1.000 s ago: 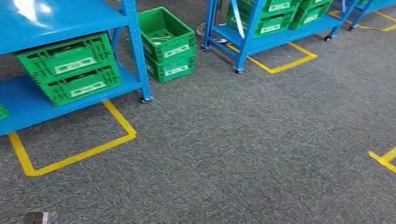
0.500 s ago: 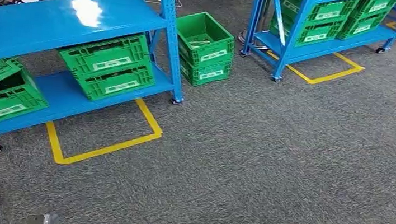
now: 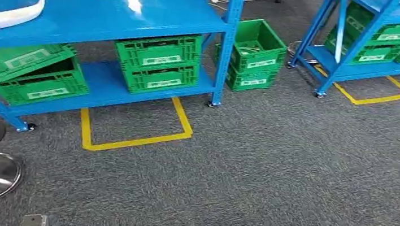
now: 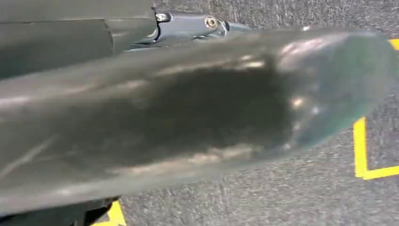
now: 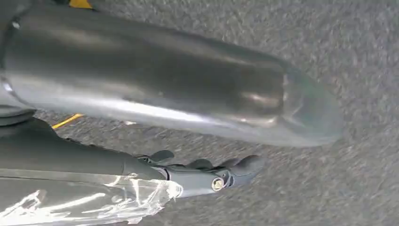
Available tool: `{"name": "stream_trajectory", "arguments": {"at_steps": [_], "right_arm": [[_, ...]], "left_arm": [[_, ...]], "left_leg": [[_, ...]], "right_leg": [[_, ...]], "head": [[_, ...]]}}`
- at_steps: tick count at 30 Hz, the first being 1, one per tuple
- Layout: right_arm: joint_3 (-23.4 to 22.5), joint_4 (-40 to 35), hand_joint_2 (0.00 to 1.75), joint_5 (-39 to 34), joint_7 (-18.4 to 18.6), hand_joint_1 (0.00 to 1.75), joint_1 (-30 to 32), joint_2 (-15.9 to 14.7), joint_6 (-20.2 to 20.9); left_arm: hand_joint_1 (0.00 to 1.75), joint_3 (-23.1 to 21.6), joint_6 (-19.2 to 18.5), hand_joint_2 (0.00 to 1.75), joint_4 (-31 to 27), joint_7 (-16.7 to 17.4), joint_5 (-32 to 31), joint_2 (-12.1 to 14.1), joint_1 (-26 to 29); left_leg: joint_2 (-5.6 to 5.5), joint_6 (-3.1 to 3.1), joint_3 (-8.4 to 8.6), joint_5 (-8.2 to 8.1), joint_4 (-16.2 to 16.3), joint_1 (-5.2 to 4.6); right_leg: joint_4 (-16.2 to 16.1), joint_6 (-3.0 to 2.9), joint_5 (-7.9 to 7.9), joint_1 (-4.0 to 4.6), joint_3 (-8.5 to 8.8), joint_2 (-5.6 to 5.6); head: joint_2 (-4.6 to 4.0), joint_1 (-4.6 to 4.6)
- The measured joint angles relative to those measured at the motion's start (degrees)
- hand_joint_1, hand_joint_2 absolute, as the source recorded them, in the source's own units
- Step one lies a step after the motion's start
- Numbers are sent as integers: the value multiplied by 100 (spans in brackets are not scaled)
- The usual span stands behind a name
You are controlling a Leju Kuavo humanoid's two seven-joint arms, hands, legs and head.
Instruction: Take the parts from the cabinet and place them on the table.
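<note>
The blue shelving rack (image 3: 112, 12) is standing at far left, green crates (image 3: 158, 63) sitting on its lower shelf. A long white curved part (image 3: 5, 13) is lying on its upper shelf at the left end. It is looking like a light, stiff moulded shell, probably smooth and slippery; gripping it around its middle seems wisest. Both arms are hanging low toward the carpet. The left hand (image 4: 197, 23) and right hand (image 5: 211, 176) are mostly hidden, so I cannot tell their opening.
</note>
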Motion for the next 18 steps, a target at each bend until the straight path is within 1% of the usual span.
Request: {"name": "stream_trajectory", "arguments": {"at_steps": [1, 2, 3, 4, 5, 6, 7, 8, 9, 10, 11, 12, 13, 14, 15, 16, 17, 18], "right_arm": [[-9, 2, 0, 11, 0, 0, 18, 0, -2], [-24, 2, 0, 17, 2, 0, 33, 0, -4], [-35, 2, 0, 24, 2, 0, 41, 0, -4], [-44, 2, 0, 28, 0, 0, 41, 0, -9], [-48, 2, 0, 31, 0, 0, 37, 0, -9], [-61, 2, 0, 39, 0, 0, 29, 0, -9], [-76, 2, 0, 44, -2, 0, 26, 0, -11], [-83, 2, 0, 50, -2, 0, 24, 2, -13], [-85, 2, 0, 59, -9, 0, 22, 9, -15], [-89, 4, 0, 78, -11, 0, 32, 9, -26], [-92, 4, 0, 85, -11, 0, 36, 11, -39], [-94, 4, 0, 96, -20, 0, 32, 20, -52], [-98, 2, 0, 109, -26, 0, 20, 20, -70], [-105, 0, 0, 116, -39, 0, 17, 17, -94], [-113, 2, 0, 125, -46, 0, 26, 17, -98], [-120, 2, 0, 129, -46, 0, 43, 17, -105], [-129, 2, 0, 131, -46, 0, 55, 17, -111], [-133, 2, 0, 133, -50, 0, 53, 17, -116]], "left_arm": [[0, 0, -4, 0, -2, -2, 0, -9, -11], [0, 0, -15, 0, -2, 0, 0, -11, -5], [0, 0, -20, 0, -2, 0, 0, -9, 6], [0, 0, -20, 0, -2, 0, 2, -7, 19], [0, 2, -22, 0, -4, 0, 2, -9, 25], [0, 2, -24, 0, -6, 0, 2, -11, 23], [0, 0, -28, 0, -15, 0, 2, -15, 18], [0, 2, -31, 0, -35, -2, 2, -11, 9], [0, 0, -31, 0, -44, 0, 2, -11, -2], [0, 2, -31, 0, -50, 0, 2, -11, 7], [0, 2, -31, 0, -55, 0, 2, -11, 39], [0, 2, -31, 0, -55, 0, 2, -9, 62], [0, 2, -26, 0, -66, -2, 2, 2, 77], [0, 2, -24, 0, -74, 0, 4, -4, 68], [0, 2, -20, 0, -83, 0, 4, -4, 42], [0, 2, -20, 0, -85, 0, 4, -6, 19], [0, 2, -22, 0, -90, 0, 4, -15, 14], [0, 2, -22, 0, -90, -2, 4, -17, 24]], "left_leg": [[-68, 5, -10, -2, 1, 1], [-145, 5, -13, 0, 2, 1], [-211, 4, -11, 1, 3, 1], [-291, 0, -9, 4, 7, 4], [-363, -9, -6, 8, 11, 10], [-456, -30, -2, 11, 19, 25], [-525, -67, -10, 6, 34, 32], [-586, -122, -50, -2, 84, -2], [-670, -142, -91, 25, 96, 18], [-705, -173, -124, 55, 84, 25], [-766, -206, -138, 82, 67, 45], [-825, -228, -148, 91, 68, 49], [-653, -244, -165, 41, 107, 40], [-336, -274, -257, -110, 304, 8], [-193, -293, -440, -323, 682, 12], [-126, -300, -677, -549, 1173, 13], [-92, -303, -902, -727, 1638, 14], [-82, -302, -1029, -769, 1899, 15]], "right_leg": [[472, 16, -202, -2, -229, 43], [842, 23, -319, -3, -424, 61], [939, 23, -288, -2, -492, 67], [770, 24, -117, -5, -435, 69], [461, 24, 87, -16, -299, 79], [-111, 26, 395, -38, -25, 164], [-576, 44, 585, -74, 205, 383], [-764, 35, 484, -102, 275, 627], [-758, -2, 479, -105, 321, 586], [-756, -33, 488, -86, 301, 524], [-740, -66, 496, -68, 288, 473], [-747, -96, 509, -77, 286, 414], [-764, -141, 524, -95, 298, 337], [-772, -180, 526, -83, 303, 281], [-774, -219, 524, -64, 300, 197], [-774, -233, 515, -50, 299, 95], [-773, -247, 506, -41, 298, 0], [-773, -258, 498, -35, 299, -88]], "head": [[0, -2], [0, 4], [0, -2], [0, 4], [0, 0], [0, 0], [0, 0], [0, 11], [0, -5], [0, -4], [0, 0], [0, -2], [0, 0], [0, -57], [0, -66], [0, -66], [0, -66], [0, -66]]}}
